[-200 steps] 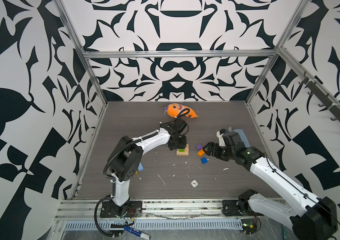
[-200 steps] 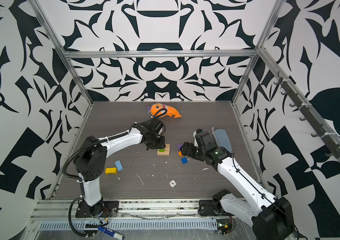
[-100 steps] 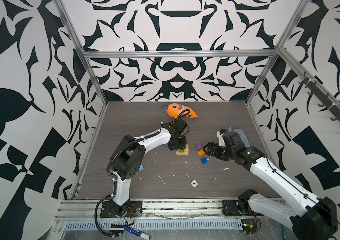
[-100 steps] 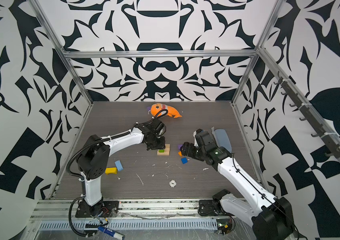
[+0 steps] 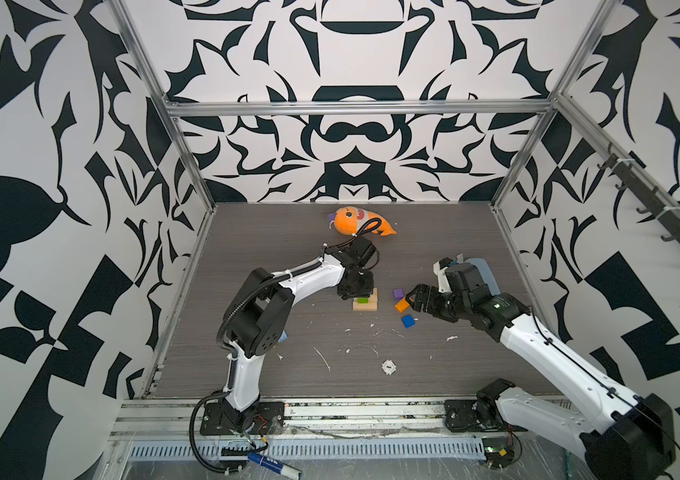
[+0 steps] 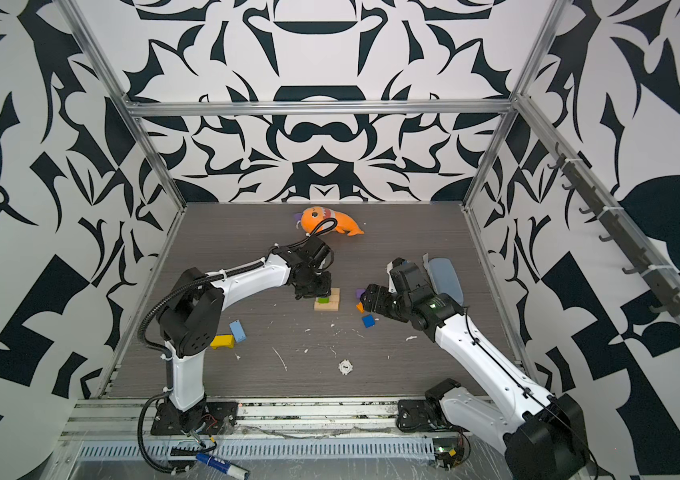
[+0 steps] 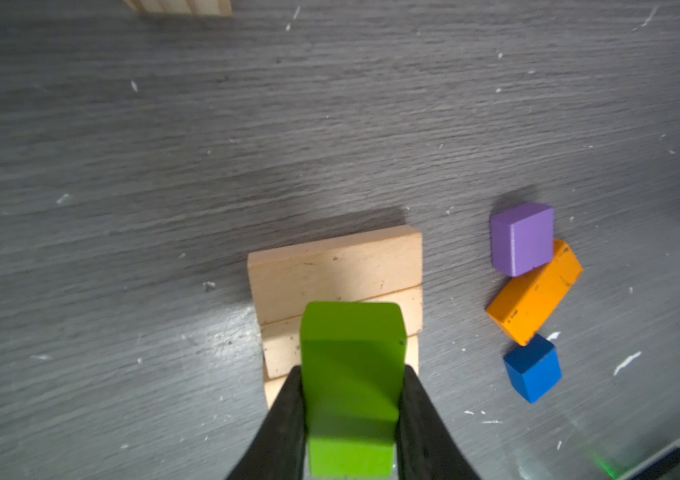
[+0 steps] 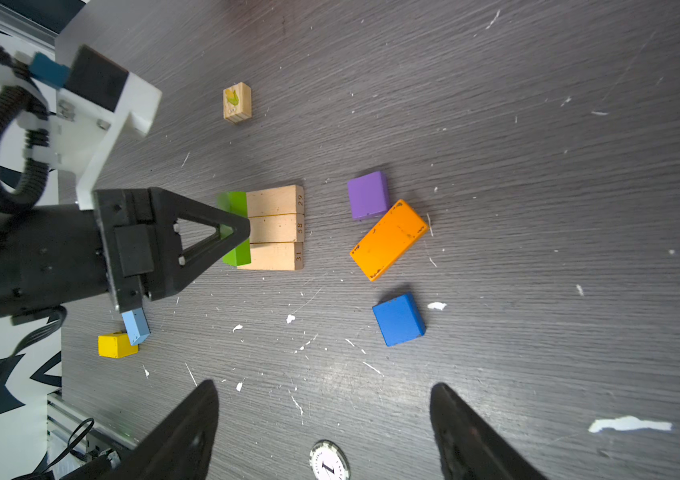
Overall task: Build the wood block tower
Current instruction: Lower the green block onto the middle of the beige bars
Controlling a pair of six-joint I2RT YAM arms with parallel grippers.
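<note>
Top views: left gripper [image 5: 359, 295] low over tan bars [image 5: 365, 307] mid-floor. Right gripper [image 5: 411, 300] just beside orange brick [image 5: 401, 306]. Yellow brick [image 6: 222, 341] and light-blue brick [image 6: 238, 331] near left arm's base.
Left wrist: jaws pinching green brick [image 7: 352, 374] above three side-by-side bars; purple cube [image 7: 521, 239] and blue cube [image 7: 533, 368] flank orange brick.
Right wrist: right jaws spread wide above floor.

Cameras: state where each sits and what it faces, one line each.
Top views: high at the front, looking down on the grey wooden table; both arms show.
Left wrist: behind the left pincer, shut on the green wooden brick over three tan wooden bars.
Right wrist: behind the open right pincer, facing the table.
Shared: both wrist views show the bars and a purple wooden cube.
</note>
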